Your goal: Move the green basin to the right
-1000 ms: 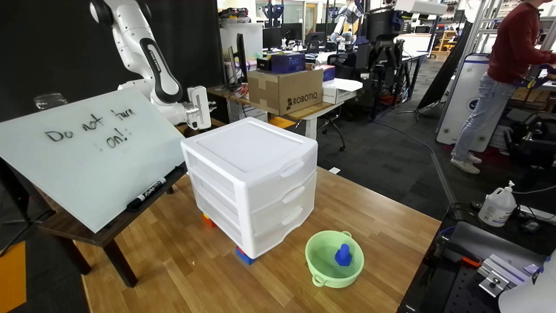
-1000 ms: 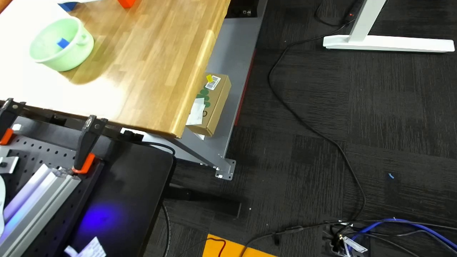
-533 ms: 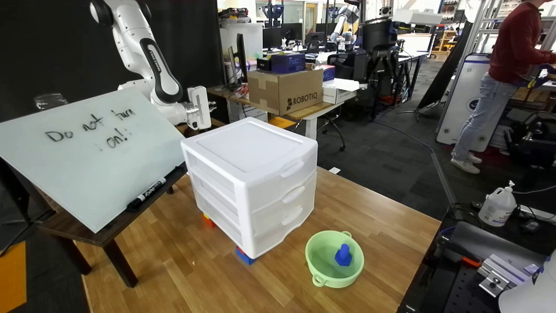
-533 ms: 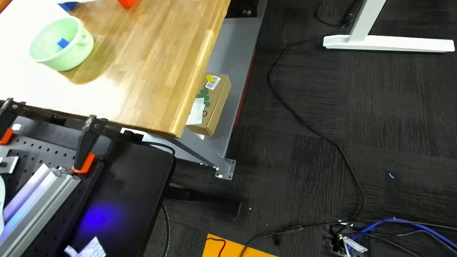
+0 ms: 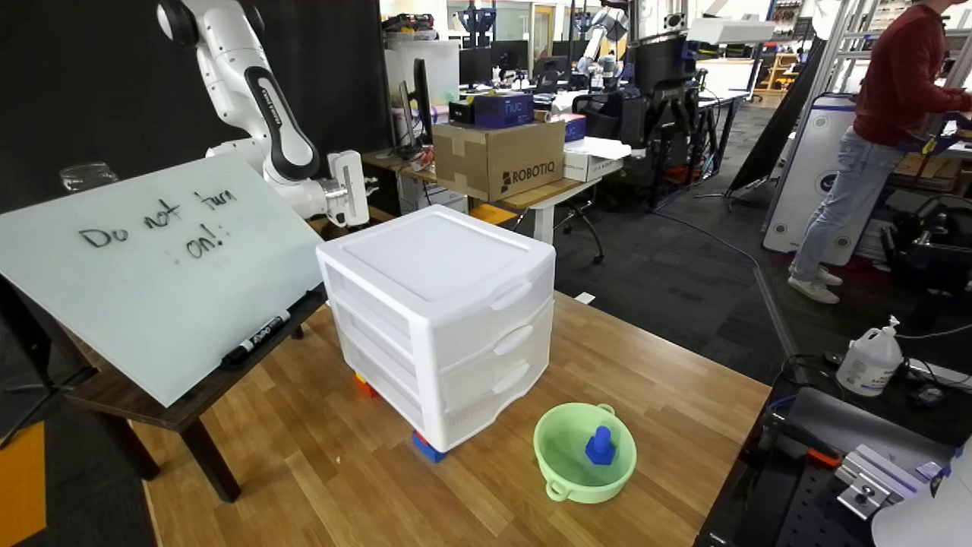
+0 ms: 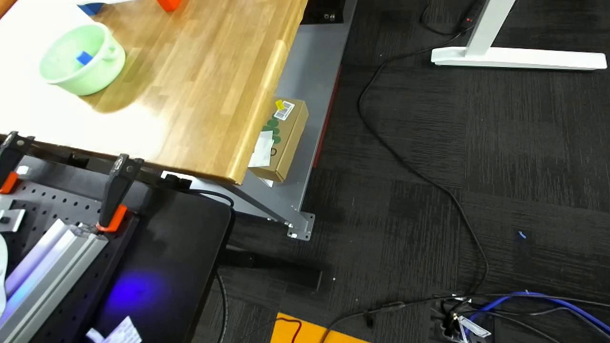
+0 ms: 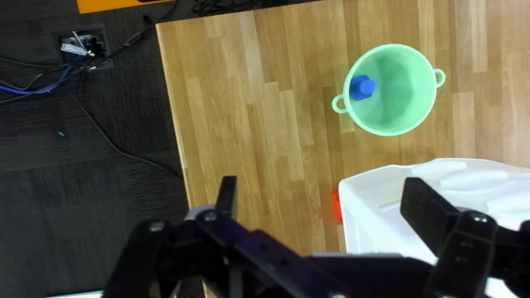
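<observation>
The green basin, a small round bowl with two loop handles, sits upright on the wooden table in both exterior views (image 5: 562, 450) (image 6: 102, 76). A blue bolt-like piece (image 7: 362, 87) stands inside it. Seen from the wrist, the green basin (image 7: 414, 93) lies toward the top right, away from my fingertips. My gripper (image 7: 321, 186) is wide open above the table, with nothing held between the fingers. Below its right finger (image 7: 422, 207) is the white drawer unit, and below the left one mostly wood. I can make the gripper out in only one exterior view.
The white drawer unit (image 5: 437, 327) stands beside the basin, with a blue brick (image 5: 427, 448) and a red brick (image 7: 337, 207) at its base. A tilted whiteboard (image 5: 152, 258) leans on a stand. Another white robot arm (image 5: 273, 121) is behind it. Clamps (image 6: 119, 190) line one table edge.
On the table nothing has moved, and the basin rests in the same spot. My gripper has shifted a little.
</observation>
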Robot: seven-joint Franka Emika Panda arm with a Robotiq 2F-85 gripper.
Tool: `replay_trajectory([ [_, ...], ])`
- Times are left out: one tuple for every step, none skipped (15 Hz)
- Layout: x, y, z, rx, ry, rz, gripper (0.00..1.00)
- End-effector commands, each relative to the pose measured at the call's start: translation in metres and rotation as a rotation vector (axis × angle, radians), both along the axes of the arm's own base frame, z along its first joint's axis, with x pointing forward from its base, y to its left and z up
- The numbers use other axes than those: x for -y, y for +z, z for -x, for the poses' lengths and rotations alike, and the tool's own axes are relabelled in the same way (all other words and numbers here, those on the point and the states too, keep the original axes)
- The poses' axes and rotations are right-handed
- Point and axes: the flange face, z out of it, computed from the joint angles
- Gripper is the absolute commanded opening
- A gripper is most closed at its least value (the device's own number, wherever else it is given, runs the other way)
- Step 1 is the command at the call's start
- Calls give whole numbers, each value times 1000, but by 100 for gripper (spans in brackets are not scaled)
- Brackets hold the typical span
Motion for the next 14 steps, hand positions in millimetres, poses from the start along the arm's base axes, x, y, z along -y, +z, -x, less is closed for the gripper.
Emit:
replay_trajectory([
  [-10,-9,5,-14,24,128,100],
  [-15,-14,7,-23,38,163,100],
  [-21,-18,8,-30,49,190,100],
  [-26,-23,8,-43,62,200,100],
  [-30,-26,8,-48,75,197,100],
  [-29,-25,5,-67,64,171,100],
  [-32,-27,5,-71,70,173,100],
  [-32,-27,5,-72,70,173,100],
  [-31,-27,5,-72,68,172,100],
  [-30,-27,6,-72,66,172,100],
  [-30,-27,6,-72,66,172,100],
  [-30,-27,6,-72,66,172,100],
  [-30,-27,6,-72,66,172,100],
  [-30,-27,6,-72,66,172,100],
])
